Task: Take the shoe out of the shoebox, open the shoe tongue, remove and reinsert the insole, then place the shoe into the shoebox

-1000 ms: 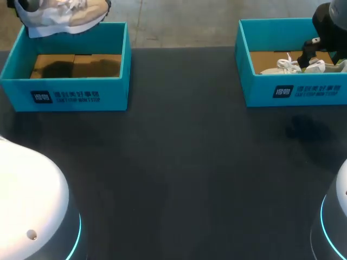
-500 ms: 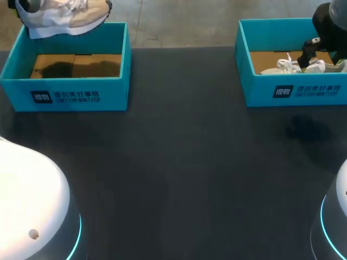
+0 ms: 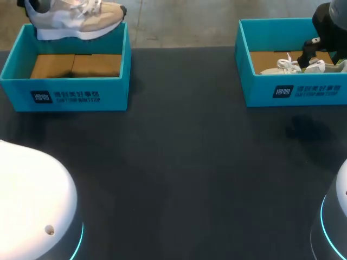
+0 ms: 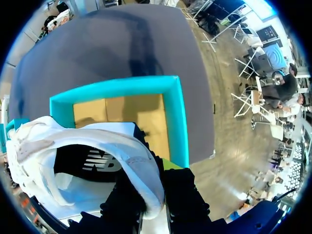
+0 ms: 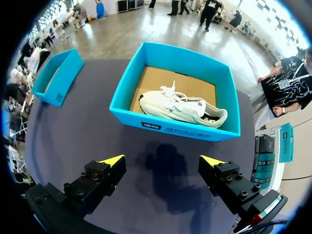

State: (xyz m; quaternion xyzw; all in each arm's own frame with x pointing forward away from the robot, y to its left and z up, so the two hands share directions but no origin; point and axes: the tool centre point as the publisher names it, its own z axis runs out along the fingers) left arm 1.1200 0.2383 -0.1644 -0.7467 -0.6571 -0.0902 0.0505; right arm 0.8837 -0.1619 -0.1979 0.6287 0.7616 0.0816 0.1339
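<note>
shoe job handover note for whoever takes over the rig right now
Left gripper: shut on the beige shoe at its heel collar, above the left shoebox's far wall.
Right gripper: open, over the table before the right shoebox; white shoe lies inside it.
Done: beige shoe out of its box.
Left: open tongue, insole out and back in, rebox; white shoe not yet touched.

A dark matte table (image 3: 190, 162) fills the foreground.

Head: high, behind table (image 3: 179, 162); wrists: looking down on shoeboxes (image 5: 175, 128), shared with head.
</note>
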